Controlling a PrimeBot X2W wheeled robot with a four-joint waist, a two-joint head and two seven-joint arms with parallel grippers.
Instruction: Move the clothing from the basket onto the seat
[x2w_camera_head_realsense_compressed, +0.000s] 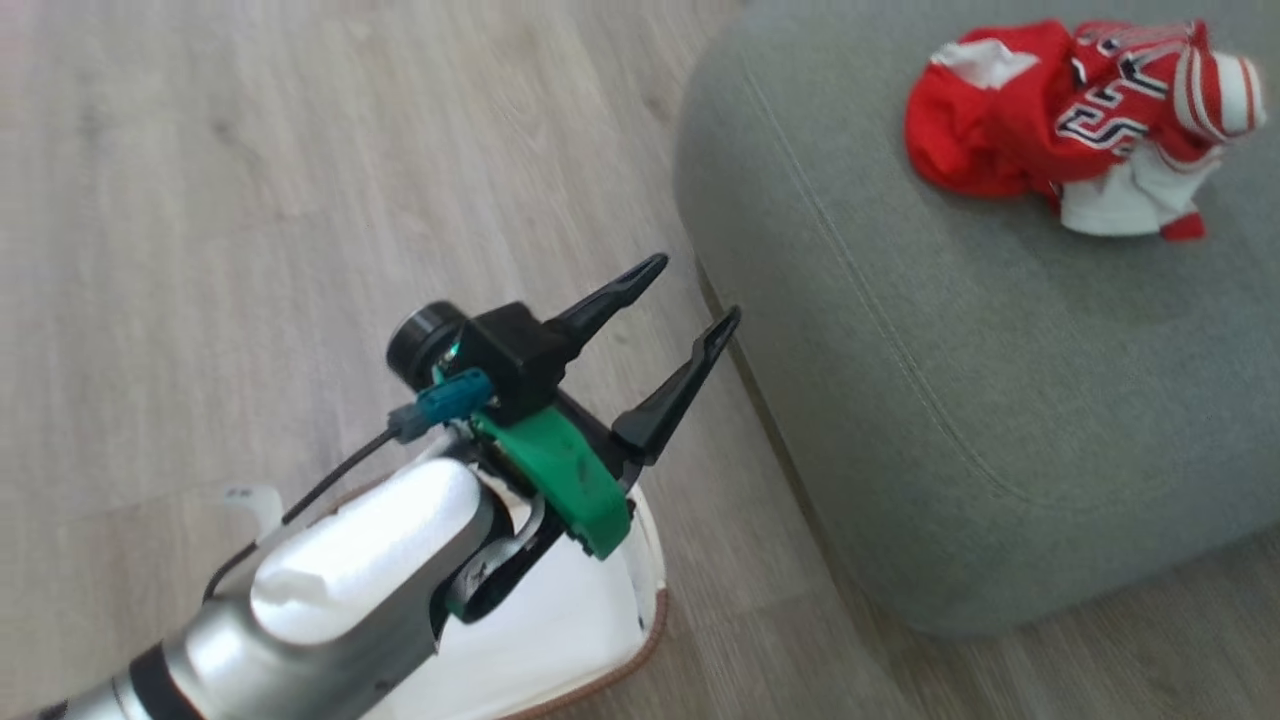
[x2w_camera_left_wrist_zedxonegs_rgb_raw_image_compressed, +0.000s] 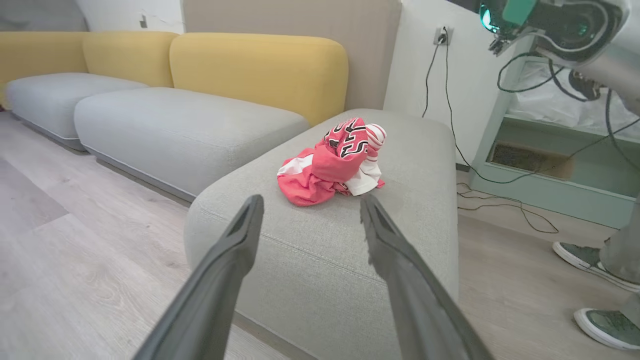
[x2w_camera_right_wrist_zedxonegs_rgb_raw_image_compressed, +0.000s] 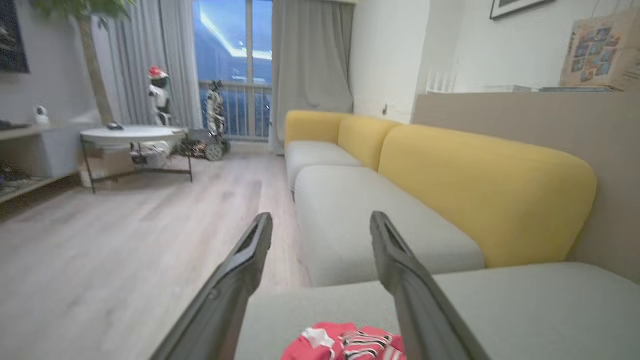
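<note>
Head view: the clothing (x2w_camera_head_realsense_compressed: 1075, 120) is seen bunched in a red-and-white heap on the seat (x2w_camera_head_realsense_compressed: 950, 400), well apart from the basket (x2w_camera_head_realsense_compressed: 600, 640). The basket's visible part is white lining with no red in it, and the rest is hidden by the forearm. The move is therefore judged not yet done. The left pincer (x2w_camera_head_realsense_compressed: 692, 290) is held spread and empty between the basket and the seat's edge. In the right wrist view the right pincer (x2w_camera_right_wrist_zedxonegs_rgb_raw_image_compressed: 321, 219) is likewise spread, with the heap just below it. By the left wrist view a yellow-backed sofa (x2w_camera_left_wrist_zedxonegs_rgb_raw_image_compressed: 260, 65), wall cables (x2w_camera_left_wrist_zedxonegs_rgb_raw_image_compressed: 445, 85) and a person's shoes (x2w_camera_left_wrist_zedxonegs_rgb_raw_image_compressed: 602, 327) are added.
</note>
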